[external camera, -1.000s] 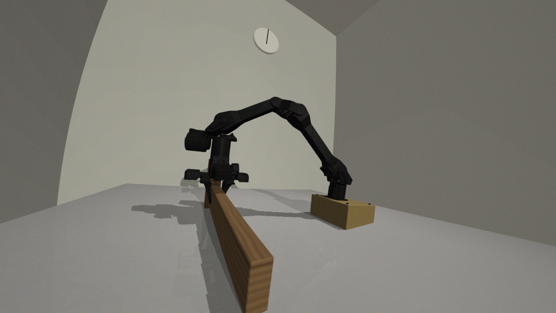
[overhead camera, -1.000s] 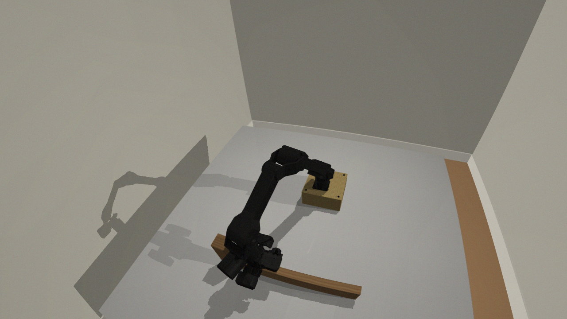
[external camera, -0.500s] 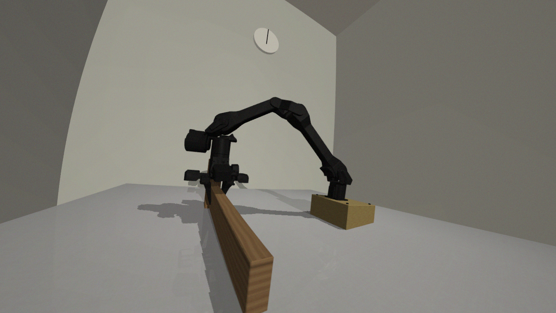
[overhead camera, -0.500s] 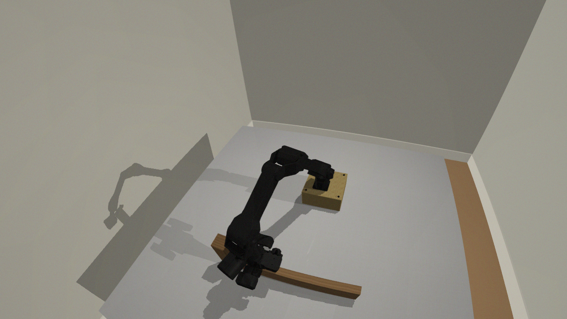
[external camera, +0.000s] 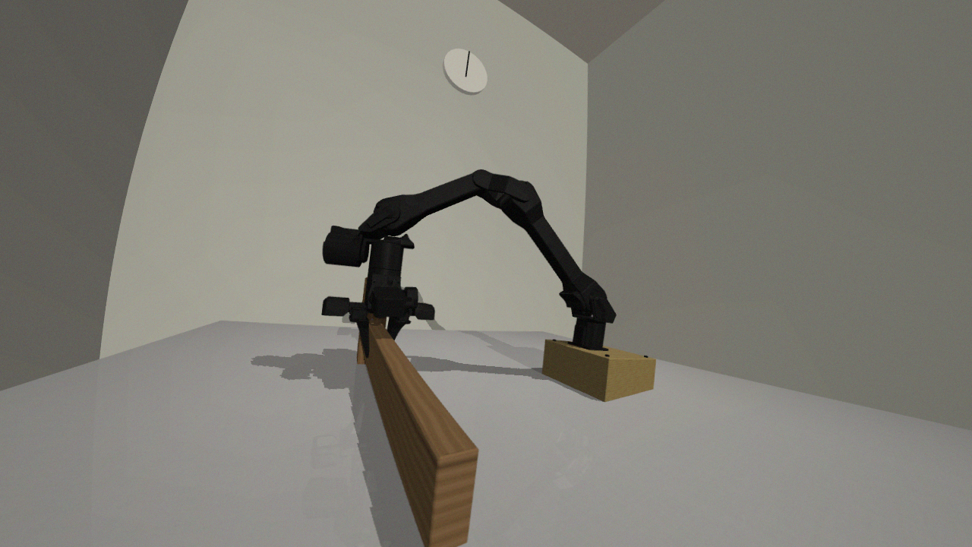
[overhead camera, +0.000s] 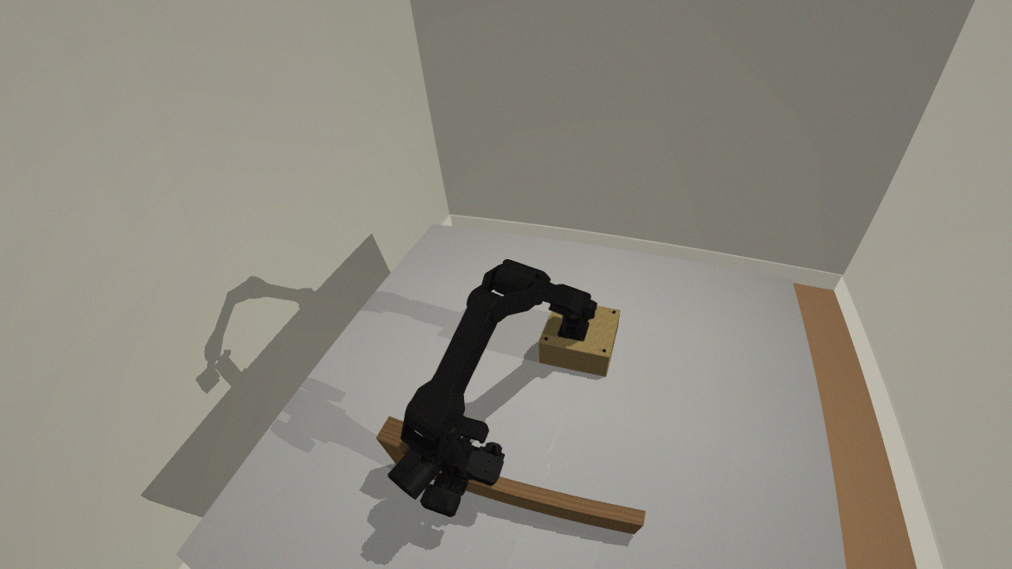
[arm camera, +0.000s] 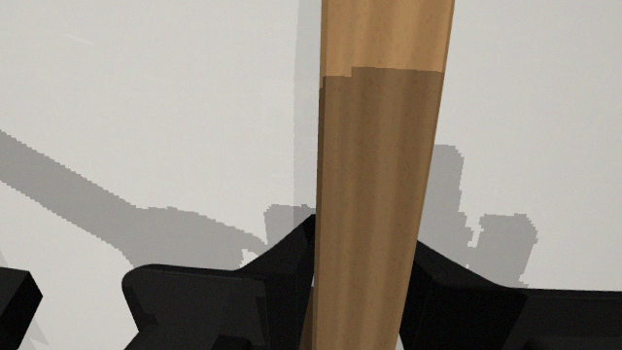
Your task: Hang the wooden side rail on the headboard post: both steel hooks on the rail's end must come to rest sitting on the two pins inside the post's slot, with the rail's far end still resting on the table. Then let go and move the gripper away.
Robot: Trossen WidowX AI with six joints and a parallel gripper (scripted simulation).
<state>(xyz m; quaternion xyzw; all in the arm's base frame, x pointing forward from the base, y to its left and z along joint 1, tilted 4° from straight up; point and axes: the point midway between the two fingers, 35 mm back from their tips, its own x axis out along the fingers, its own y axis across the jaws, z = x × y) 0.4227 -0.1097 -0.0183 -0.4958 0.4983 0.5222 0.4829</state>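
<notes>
While the black two-finger gripper [overhead camera: 456, 482] [external camera: 377, 343] [arm camera: 345, 223] is clamped on the long brown wooden side rail [overhead camera: 566, 503] [external camera: 408, 408] [arm camera: 379, 146], one finger on each side face, the hook end is hidden from view. Rail is on its narrow edge, w/ broad faces upright, lying across the near part of the light grey counter [overhead camera: 672, 396] [external camera: 203, 408] [arm camera: 146, 97] as seen from the top; its far end points toward the near right corner, gripped part nearer the left edge. Upright brown wooden headboard post [overhead camera: 385, 431] [external camera: 361, 353] stands close to that left edge, at the hook end. Black arm reaches over from the pale yellow wooden block [overhead camera: 574, 362] [external camera: 574, 371], well apart from the rail.

Handling (my guess): rail's stiff, not fragile, moderately heavy & awkward b/c of length, so it'll prob. pitch or swing if held off-balance. Best hold = side faces near the hook end, approx. where it's held now, w/ far end on the counter taking some wt. Wood shouldn't be too slippery, but a narrow pinch could let it tilt.

Hooks, pins & slot: can't see, so can't tell if seated. Prob. at the hooking/lowering stage; next, confirm both hooks sit on pins, then ease down, let go & back off straight. Risk: one hook misses, or fingers drag rail off.
</notes>
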